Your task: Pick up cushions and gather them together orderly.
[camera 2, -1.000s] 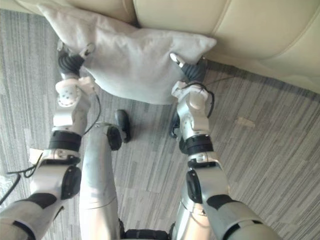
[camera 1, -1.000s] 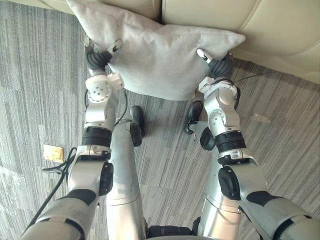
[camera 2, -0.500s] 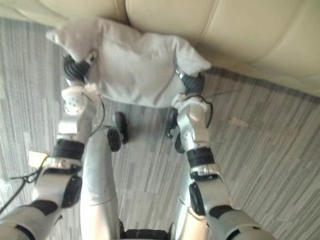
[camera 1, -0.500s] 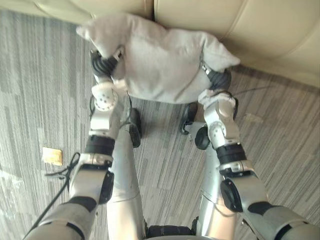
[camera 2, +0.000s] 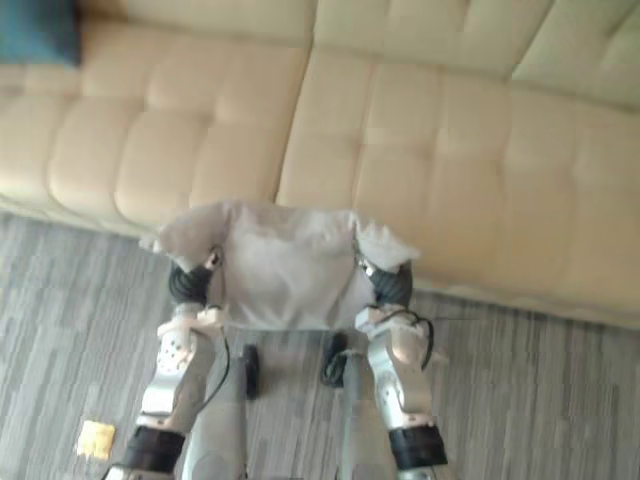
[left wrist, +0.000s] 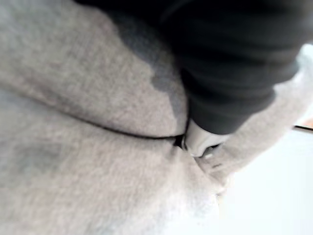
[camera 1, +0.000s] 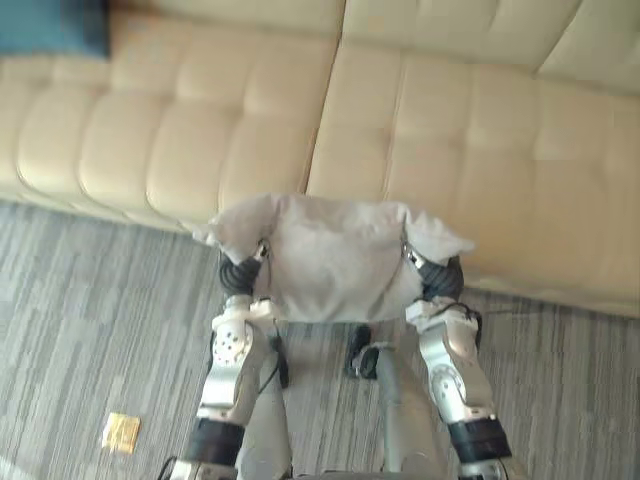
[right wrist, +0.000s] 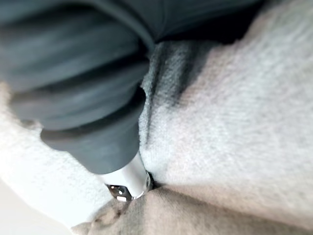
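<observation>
Left hand (camera 1: 238,272) and right hand (camera 1: 442,280) are pressed into one grey cushion (camera 1: 335,258), held between them before one beige sofa (camera 1: 480,150); whether either is clenched cannot be told.

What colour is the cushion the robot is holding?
The cushion is plain light grey, best seen in the left eye view.

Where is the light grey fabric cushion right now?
Centre of the left eye view: the light grey fabric cushion hangs between the left hand and right hand, above the grey carpet, before the beige tufted sofa.
</observation>
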Robot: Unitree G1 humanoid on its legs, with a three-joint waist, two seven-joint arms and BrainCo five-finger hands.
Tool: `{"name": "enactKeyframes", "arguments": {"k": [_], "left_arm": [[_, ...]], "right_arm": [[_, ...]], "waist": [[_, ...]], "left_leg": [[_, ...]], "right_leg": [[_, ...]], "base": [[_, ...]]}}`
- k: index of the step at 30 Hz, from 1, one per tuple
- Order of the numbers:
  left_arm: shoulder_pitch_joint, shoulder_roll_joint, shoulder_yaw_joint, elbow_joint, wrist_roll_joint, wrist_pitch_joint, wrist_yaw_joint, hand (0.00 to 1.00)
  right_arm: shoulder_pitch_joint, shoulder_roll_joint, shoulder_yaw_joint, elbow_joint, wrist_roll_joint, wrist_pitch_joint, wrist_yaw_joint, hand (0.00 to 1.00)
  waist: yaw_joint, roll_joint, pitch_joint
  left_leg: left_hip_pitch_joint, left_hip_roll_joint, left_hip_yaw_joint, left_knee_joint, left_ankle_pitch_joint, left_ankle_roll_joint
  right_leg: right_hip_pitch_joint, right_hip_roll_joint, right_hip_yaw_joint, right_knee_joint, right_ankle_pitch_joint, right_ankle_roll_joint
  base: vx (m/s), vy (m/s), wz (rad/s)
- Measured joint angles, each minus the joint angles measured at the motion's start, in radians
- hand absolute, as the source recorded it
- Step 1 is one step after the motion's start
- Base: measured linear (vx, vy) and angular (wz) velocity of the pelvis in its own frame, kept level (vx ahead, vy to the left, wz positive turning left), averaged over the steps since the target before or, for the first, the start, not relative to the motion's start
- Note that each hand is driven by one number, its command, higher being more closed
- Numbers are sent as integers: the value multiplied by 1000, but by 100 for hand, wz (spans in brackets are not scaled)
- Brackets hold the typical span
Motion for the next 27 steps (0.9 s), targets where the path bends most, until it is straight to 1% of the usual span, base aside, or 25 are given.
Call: {"name": "enactKeyframes", "arguments": {"k": [1, 2, 4, 5, 6, 7, 8, 9, 11, 12, 13, 14, 15, 16, 17, 18, 19, 20, 21, 22, 23, 24, 25, 26, 27], "left_arm": [[44, 1, -4, -8, -2, 0, -20, 100], [70, 1, -6, -11, -11, 0, -32, 100], [122, 1, -7, -12, -21, 3, -54, 100], [134, 1, -7, -13, -22, 3, -58, 100], [158, 1, -6, -16, -29, 7, -69, 100], [184, 1, -6, -27, -35, 14, -75, 100], [194, 1, -6, -31, -35, 18, -76, 100], [207, 1, -6, -31, -35, 22, -78, 100], [219, 0, -8, -31, -35, 29, -82, 100], [219, 0, -8, -31, -35, 32, -83, 100], [222, 0, -8, -31, -35, 41, -86, 100], [229, 0, -10, -31, -35, 43, -91, 100], [237, -2, -14, -31, -34, 43, -95, 100], [242, -5, -15, -31, -34, 44, -95, 100], [256, -10, -19, -30, -32, 46, -95, 100], [258, -10, -21, -30, -29, 47, -95, 100], [265, -13, -23, -30, -26, 49, -95, 100], [274, -10, -23, -30, -26, 49, -95, 100], [278, -2, -22, -29, -26, 50, -94, 100], [293, 17, -22, -28, -26, 55, -94, 100], [294, 19, -24, -28, -26, 58, -94, 100], [291, 23, -26, -28, -26, 62, -94, 100], [290, 25, -26, -27, -26, 65, -94, 100], [290, 27, -26, -27, -26, 67, -94, 100], [290, 34, -28, -27, -26, 73, -94, 100]], "right_arm": [[48, 0, 7, -14, -1, -5, 20, 100], [78, -2, 13, -25, -1, -5, 29, 100], [134, -1, 24, -37, -9, -5, 49, 100], [148, -1, 27, -39, -15, -5, 51, 100], [175, -2, 30, -42, -40, -4, 57, 100], [195, -1, 32, -42, -43, 1, 62, 100], [206, -1, 32, -43, -44, 2, 64, 100], [219, -1, 32, -46, -45, 5, 67, 100], [247, 0, 32, -72, -43, 15, 68, 100], [251, 1, 32, -76, -40, 15, 69, 100], [251, 1, 31, -78, -39, 18, 68, 100], [251, -1, 31, -79, -38, 21, 68, 100], [251, 0, 30, -84, -38, 21, 66, 100], [250, 0, 30, -86, -38, 20, 65, 100], [244, 0, 28, -87, -38, 20, 62, 100], [240, 0, 28, -86, -39, 20, 59, 100], [235, -1, 28, -85, -39, 20, 55, 100], [229, -2, 29, -78, -43, 23, 54, 100], [220, 1, 32, -61, -45, 26, 54, 100], [222, 4, 38, -35, -50, 35, 53, 100], [224, 7, 39, -31, -53, 36, 53, 100], [224, 1, 38, -30, -73, 37, 53, 100], [219, 5, 36, -28, -78, 45, 53, 100], [219, 10, 34, -26, -79, 46, 53, 100], [219, 26, 29, -7, -80, 46, 53, 100]], "waist": [[2, -3, -38], [3, -2, -58], [4, 0, -87], [4, 1, -88], [5, 4, -89], [9, 6, -90], [12, 7, -91], [17, 10, -96], [24, 15, -114], [28, 17, -113], [29, 17, -114], [31, 16, -118], [32, 15, -124], [32, 15, -130], [38, 17, -150], [44, 17, -153], [65, 22, -159], [81, 34, -172], [86, 29, -177], [87, -1, -206], [83, -11, -213], [76, -26, -220], [79, -27, -217], [78, -25, -215], [64, -16, -209]], "left_leg": [[49, -1, 10, -36, 3, 0], [84, -1, 22, -56, 3, 0], [163, -2, 28, -97, 3, 0], [186, 1, 28, -103, 4, 0], [212, 2, 22, -80, 6, 3], [195, 13, -3, 16, 11, 11], [173, 15, -22, 79, 21, 27], [129, 16, -58, 189, 56, 55], [61, 18, -77, 289, 139, 68], [51, 20, -73, 304, 168, 72], [20, 32, -61, 346, 238, 72], [-2, 28, -49, 344, 210, 62], [3, 12, -43, 267, 136, 52], [5, 7, -43, 220, 118, 47], [15, -29, -70, 39, 99, 29], [23, -46, -89, -25, 101, 25], [42, -66, -142, -127, 107, 27], [61, -64, -170, -178, 121, 41], [69, -65, -162, -173, 149, 39], [77, -81, -119, -166, 124, 49], [82, -91, -110, -166, 116, 58], [98, -103, -75, -162, 88, 73], [131, -108, -36, -158, 65, 86], [153, -110, -22, -158, 62, 89], [216, -112, -8, -166, 44, 97]], "right_leg": [[40, 2, 0, -23, -1, 1], [69, 3, 1, -36, -3, 4], [137, 5, 2, -57, -20, 11], [160, 6, 0, -65, -32, 16], [204, 12, -2, -80, -48, 14], [238, 22, -6, -88, -60, 4], [253, 26, -10, -89, -65, 2], [276, 32, -13, -92, -72, -1], [286, 37, -12, -113, -72, -2], [297, 38, -12, -131, -72, -2], [328, 40, -11, -177, -64, -16], [345, 41, -7, -203, -59, -24], [357, 42, 4, -221, -50, -35], [356, 42, 8, -223, -49, -35], [347, 44, 25, -223, -48, -35], [347, 47, 35, -223, -49, -34], [344, 54, 55, -222, -60, -15], [343, 68, 77, -220, -70, 3], [344, 70, 97, -215, -75, 14], [346, 47, 125, -222, -81, 45], [345, 33, 127, -225, -81, 60], [320, 13, 147, -131, -57, 84], [248, -21, 157, 35, -28, 127], [219, -37, 154, 111, 1, 135], [195, -67, 129, 228, 73, 130]], "base": [[234, 18, -10], [187, 18, -11], [144, 11, -4], [139, -1, 8], [92, -2, 10], [72, -3, 7], [51, -3, 2], [46, -6, 2], [53, 11, -3], [97, 26, -5], [111, 32, -2], [160, 46, 3], [124, 45, 3], [137, 77, 2], [98, 85, -8], [147, 142, -37], [186, 182, -70], [211, 209, -83], [326, 280, -80], [311, 232, -48], [394, 245, -47], [329, 188, -53], [318, 191, -61], [301, 186, -53], [303, 142, -26]]}}
